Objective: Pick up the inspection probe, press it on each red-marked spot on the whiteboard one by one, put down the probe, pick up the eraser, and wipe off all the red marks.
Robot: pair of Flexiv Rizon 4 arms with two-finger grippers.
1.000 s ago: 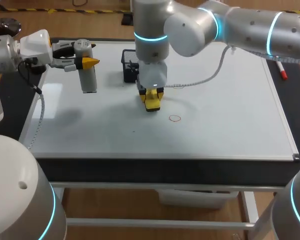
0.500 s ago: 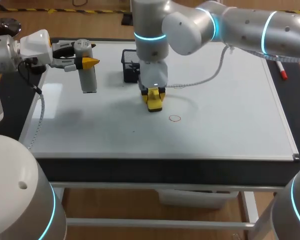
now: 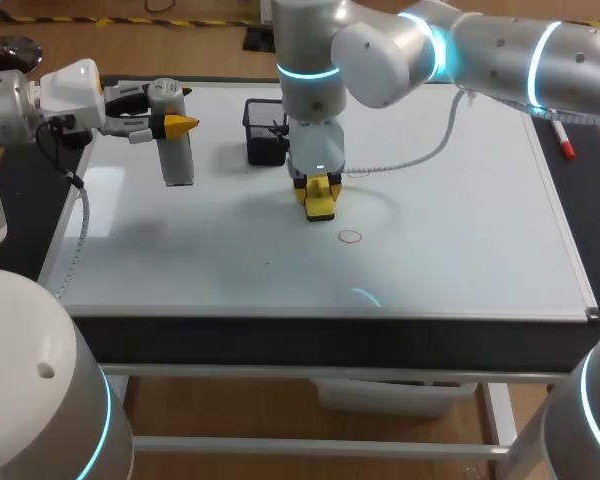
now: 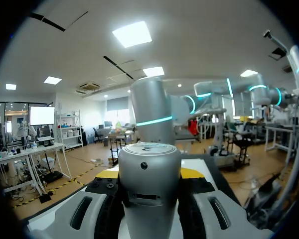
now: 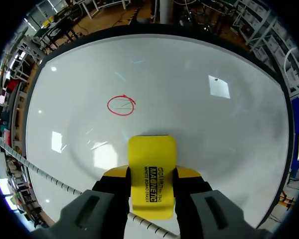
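The big white whiteboard (image 3: 460, 230) lies flat w/ the grey cylindrical probe (image 3: 173, 145) upright at its left rear, the left gripper (image 3: 165, 125) clamped on its top. Just above mid-board the right gripper (image 3: 320, 195) pinches the yellow block eraser (image 5: 152, 174) by its long sides, long axis across the fingers, front end pointing toward the red circle mark (image 3: 350, 237). Prob. light, rigid and slick-sided, so a mid-body grip suits.

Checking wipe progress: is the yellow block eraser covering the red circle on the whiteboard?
No, the red circle lies uncovered ahead of the yellow block eraser, apart from it.
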